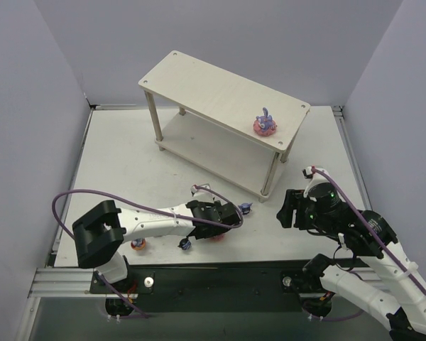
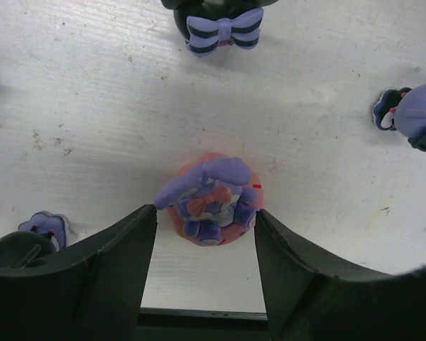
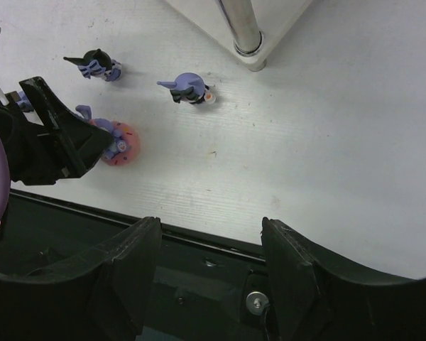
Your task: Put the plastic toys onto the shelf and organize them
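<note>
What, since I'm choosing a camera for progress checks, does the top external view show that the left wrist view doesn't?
Only top external: the shelf with one purple rabbit standing on its top board, and the right gripper near the shelf's front leg. Only left wrist: the left gripper with its fingers either side of a pink-based rabbit standing upright; contact is unclear. The striped bow on a dark figure also shows. Both: that pink-based rabbit at the left gripper, and the white table.
</note>
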`<state>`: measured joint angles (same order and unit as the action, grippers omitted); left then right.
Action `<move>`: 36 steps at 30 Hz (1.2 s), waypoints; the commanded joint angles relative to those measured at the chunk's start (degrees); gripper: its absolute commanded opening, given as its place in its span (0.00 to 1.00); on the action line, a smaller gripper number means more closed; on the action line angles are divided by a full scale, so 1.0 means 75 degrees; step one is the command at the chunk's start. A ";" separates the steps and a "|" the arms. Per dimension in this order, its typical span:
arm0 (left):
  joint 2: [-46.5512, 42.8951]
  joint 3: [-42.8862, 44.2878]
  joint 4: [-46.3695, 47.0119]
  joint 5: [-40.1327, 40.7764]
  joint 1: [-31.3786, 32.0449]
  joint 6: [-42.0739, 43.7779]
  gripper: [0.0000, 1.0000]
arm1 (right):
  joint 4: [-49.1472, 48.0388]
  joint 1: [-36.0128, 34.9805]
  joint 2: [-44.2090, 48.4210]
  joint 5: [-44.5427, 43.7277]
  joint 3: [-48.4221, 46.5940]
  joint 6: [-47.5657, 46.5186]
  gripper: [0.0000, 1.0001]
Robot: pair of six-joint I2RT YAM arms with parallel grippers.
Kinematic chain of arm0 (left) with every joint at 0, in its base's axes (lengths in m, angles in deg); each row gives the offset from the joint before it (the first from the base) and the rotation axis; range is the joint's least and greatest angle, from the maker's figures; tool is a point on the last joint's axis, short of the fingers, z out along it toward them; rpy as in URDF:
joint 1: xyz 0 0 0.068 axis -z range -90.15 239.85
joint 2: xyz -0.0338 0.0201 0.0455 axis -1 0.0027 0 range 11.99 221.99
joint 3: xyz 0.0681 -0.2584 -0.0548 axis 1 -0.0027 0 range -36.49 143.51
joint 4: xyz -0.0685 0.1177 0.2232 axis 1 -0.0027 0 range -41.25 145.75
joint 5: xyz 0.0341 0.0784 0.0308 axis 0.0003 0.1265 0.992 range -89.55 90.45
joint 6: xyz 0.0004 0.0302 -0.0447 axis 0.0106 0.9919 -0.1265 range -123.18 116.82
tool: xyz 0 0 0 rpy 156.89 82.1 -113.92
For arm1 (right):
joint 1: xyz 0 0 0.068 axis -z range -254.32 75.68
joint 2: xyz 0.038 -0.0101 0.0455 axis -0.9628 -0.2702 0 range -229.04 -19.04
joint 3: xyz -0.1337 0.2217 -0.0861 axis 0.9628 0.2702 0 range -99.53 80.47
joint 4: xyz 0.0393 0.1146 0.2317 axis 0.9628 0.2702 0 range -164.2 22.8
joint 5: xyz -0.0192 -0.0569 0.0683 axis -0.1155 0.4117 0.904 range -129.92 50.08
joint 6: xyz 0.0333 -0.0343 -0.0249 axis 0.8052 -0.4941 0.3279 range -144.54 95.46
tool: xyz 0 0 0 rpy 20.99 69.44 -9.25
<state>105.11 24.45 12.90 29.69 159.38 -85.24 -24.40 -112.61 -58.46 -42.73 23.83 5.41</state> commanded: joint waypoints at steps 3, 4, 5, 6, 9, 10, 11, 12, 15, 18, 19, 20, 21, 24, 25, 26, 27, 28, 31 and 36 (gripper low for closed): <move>0.0088 -0.0122 0.0581 0.0638 -0.0014 -0.1410 0.70 | 0.0309 0.0042 0.0041 -0.0106 0.0134 -0.0139 0.59; 0.0099 -0.0146 0.0581 0.0568 -0.0014 -0.1410 0.71 | 0.0297 0.0030 0.0053 -0.0118 0.0146 -0.0139 0.59; 0.0099 -0.0192 0.0604 0.0532 -0.0014 -0.1410 0.72 | 0.0309 0.0042 0.0053 -0.0118 0.0169 -0.0139 0.59; 0.0111 -0.0262 0.0639 0.0497 -0.0014 -0.1422 0.73 | 0.0309 0.0042 0.0053 -0.0118 0.0193 -0.0139 0.59; 0.0193 -0.0392 0.0814 0.0450 -0.0026 -0.1422 0.75 | 0.0297 0.0054 0.0041 -0.0141 0.0181 -0.0185 0.59; 0.0228 -0.0415 0.0931 0.0461 -0.0014 -0.1410 0.75 | 0.0309 0.0054 0.0041 -0.0130 0.0181 -0.0232 0.59; 0.0263 -0.0439 0.1025 0.0473 -0.0037 -0.1375 0.76 | 0.0309 0.0054 0.0041 -0.0129 0.0146 -0.0255 0.59; 0.0275 -0.0509 0.1246 0.0473 -0.0037 -0.1270 0.76 | 0.0332 0.0054 0.0053 -0.0118 0.0123 -0.0267 0.59; 0.0380 -0.0579 0.1645 0.0462 -0.0049 -0.1025 0.75 | 0.0379 0.0054 0.0076 -0.0094 0.0076 -0.0361 0.59; 0.0474 -0.0615 0.1822 0.0403 -0.0061 -0.0802 0.75 | 0.0403 0.0065 0.0100 -0.0094 0.0087 -0.0385 0.59; 0.0532 -0.0603 0.1811 0.0403 -0.0049 -0.0766 0.75 | 0.0403 0.0054 0.0111 -0.0106 0.0111 -0.0373 0.59; 0.0556 -0.0603 0.1788 0.0368 -0.0061 -0.0754 0.75 | 0.0391 0.0065 0.0100 -0.0118 0.0122 -0.0373 0.59; 0.0568 -0.0603 0.1730 0.0345 -0.0061 -0.0754 0.75 | 0.0391 0.0065 0.0100 -0.0129 0.0123 -0.0361 0.59; 0.0627 -0.0615 0.1542 0.0274 -0.0049 -0.0730 0.67 | 0.0380 0.0065 0.0111 -0.0176 0.0146 -0.0361 0.59; 0.0627 -0.0615 0.1495 0.0286 -0.0049 -0.0707 0.61 | 0.0391 0.0065 0.0100 -0.0176 0.0134 -0.0350 0.59; 0.0627 -0.0615 0.1471 0.0321 -0.0061 -0.0672 0.57 | 0.0380 0.0065 0.0100 -0.0200 0.0123 -0.0349 0.59; 0.0615 -0.0603 0.1402 0.0344 -0.0061 -0.0590 0.54 | 0.0379 0.0065 0.0100 -0.0200 0.0111 -0.0349 0.59; 0.0580 -0.0591 0.1366 0.0402 -0.0038 -0.0555 0.46 | 0.0391 0.0054 0.0111 -0.0200 0.0111 -0.0326 0.59; 0.0510 -0.0544 0.1377 0.0415 -0.0037 -0.0216 0.35 | 0.0368 0.0065 0.0123 -0.0200 0.0111 -0.0326 0.59; 0.0276 -0.0544 0.1845 0.0228 -0.0072 0.1026 0.19 | 0.0368 0.0065 0.0018 -0.0270 0.0123 -0.0373 0.59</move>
<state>108.87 20.08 25.18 30.82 159.23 -83.18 -22.95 -112.54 -57.85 -43.17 24.70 3.43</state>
